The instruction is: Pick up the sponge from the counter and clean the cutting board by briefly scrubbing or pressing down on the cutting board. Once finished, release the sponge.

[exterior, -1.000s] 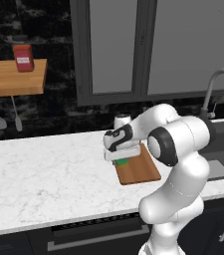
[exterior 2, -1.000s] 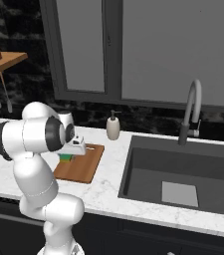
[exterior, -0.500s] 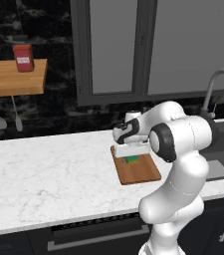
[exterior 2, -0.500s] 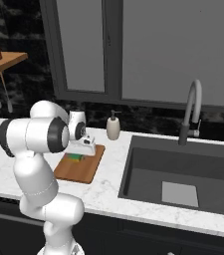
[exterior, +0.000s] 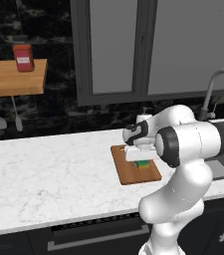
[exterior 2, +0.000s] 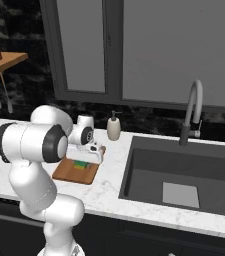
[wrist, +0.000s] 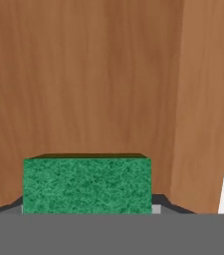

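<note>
Low over the cutting board (exterior: 133,172), my end effector (exterior: 142,163) was clamped on the sponge (exterior: 143,164), its jaws closed against the block's sides, with the green face showing at the 6 o'clock edge of the hand view and reddish-brown wood filling everything beyond it. From the right base view the sponge (exterior 2: 81,164) sat on or just above the board (exterior 2: 74,173), near its middle; I could not tell whether it was actually pressing. The board lay on the white marble tabletop (exterior: 49,179), with the sink (exterior 2: 179,175) off toward 3 o'clock. I judged myself in the scrubbing step, sponge already carried over. My next move called for a firm downward press or a short rub across the wood, then parting the jaws to leave the sponge there.
</note>
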You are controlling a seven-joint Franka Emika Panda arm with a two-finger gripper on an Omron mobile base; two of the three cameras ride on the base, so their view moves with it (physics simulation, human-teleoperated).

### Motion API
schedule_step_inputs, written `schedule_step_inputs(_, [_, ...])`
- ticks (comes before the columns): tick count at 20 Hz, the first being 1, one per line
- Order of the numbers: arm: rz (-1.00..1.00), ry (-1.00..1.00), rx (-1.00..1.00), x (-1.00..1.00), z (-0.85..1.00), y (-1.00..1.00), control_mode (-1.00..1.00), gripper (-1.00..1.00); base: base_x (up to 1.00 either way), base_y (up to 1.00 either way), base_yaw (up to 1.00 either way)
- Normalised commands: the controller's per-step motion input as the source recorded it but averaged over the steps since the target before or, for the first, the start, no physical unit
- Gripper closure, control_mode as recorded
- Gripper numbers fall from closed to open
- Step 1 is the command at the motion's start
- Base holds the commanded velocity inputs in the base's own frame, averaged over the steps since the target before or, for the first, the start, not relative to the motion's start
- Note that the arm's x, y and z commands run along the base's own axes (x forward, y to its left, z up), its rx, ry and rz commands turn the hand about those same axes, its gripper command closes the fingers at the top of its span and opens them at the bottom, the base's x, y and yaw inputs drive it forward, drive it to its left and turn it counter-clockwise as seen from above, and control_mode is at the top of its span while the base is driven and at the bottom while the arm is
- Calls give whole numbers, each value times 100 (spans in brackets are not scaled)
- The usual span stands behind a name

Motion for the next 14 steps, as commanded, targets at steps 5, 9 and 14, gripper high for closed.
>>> schedule_step_inputs(5, [1,39,0,-48,0,-19,-100,100,0,0,0])
schedule_step_inputs(9, [8,41,0,-62,-6,-29,-100,100,0,0,0])
schedule_step_inputs(14, [0,9,0,-68,-24,-32,-100,100,0,0,0])
